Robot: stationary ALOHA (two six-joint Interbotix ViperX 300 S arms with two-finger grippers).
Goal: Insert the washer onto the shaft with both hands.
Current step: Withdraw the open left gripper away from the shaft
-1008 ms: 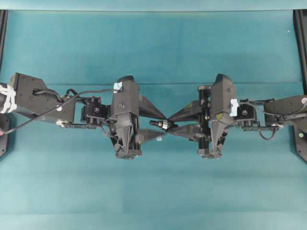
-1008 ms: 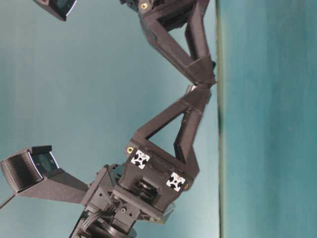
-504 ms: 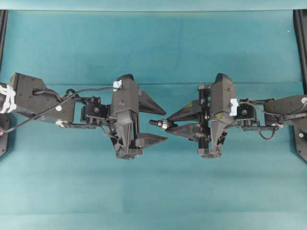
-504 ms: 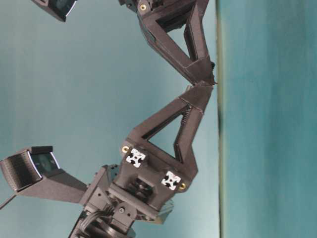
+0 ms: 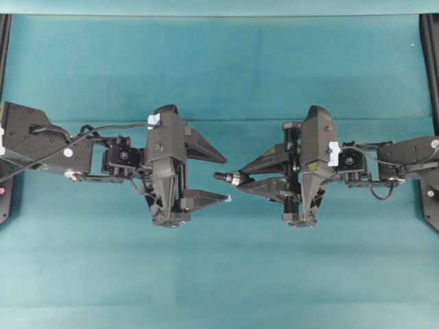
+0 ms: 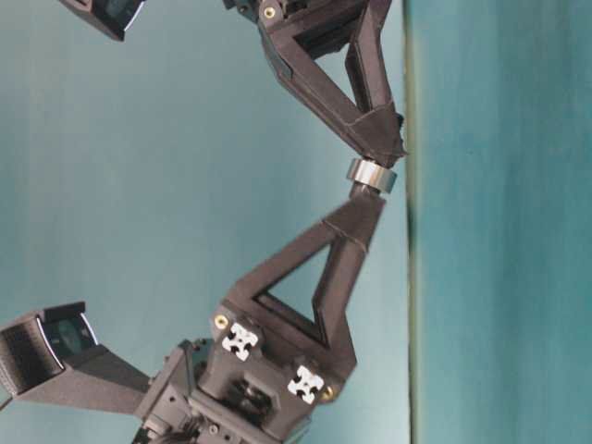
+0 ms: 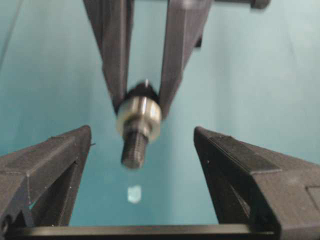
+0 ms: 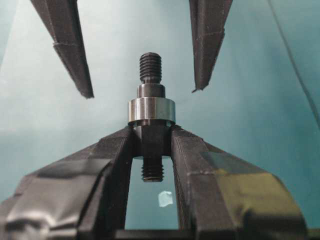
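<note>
R fingers pinch shaft, washer sits on it, L fingers spread wide at 9 o'clock, holding nothing

A: What sort of place is this?

B: A robotics lab bench. A plain teal tabletop fills the overhead view, with black frame rails at its side edges.

A: What else shows it?

B: Two black arms face each other over the tabletop, the left end effector and right end effector near its middle, cables and pale tape tags on them. No household things around the tabletop.
</note>
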